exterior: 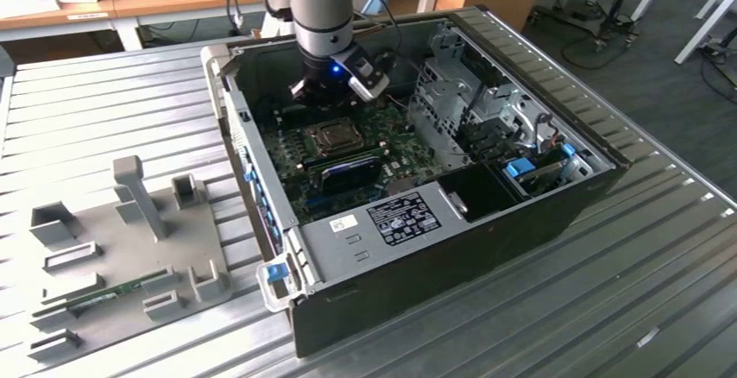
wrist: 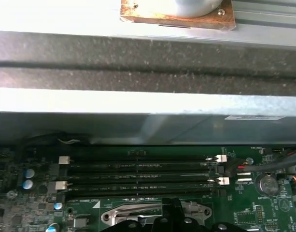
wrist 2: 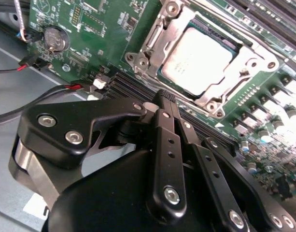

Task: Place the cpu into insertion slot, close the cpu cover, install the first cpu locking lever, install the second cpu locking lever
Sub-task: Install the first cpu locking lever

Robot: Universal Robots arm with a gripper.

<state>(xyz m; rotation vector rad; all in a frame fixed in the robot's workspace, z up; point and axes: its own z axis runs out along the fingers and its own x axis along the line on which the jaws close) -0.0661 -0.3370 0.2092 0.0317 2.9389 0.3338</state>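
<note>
Sitting in its socket, the cpu (wrist 2: 196,60) (cover (wrist 2: 160,29) down); pincer (wrist 2: 163,99) pressed together, empty, inside the computer case (exterior: 576,184)

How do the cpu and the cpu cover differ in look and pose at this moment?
The cpu is a solid square with a dull grey top; the cpu cover is a silvery frame with an open window in its middle. The cpu lies inside the window, while the cpu cover runs around its edges, lying down over the socket. Both lie flat on the green motherboard, beyond the gripper.
</note>
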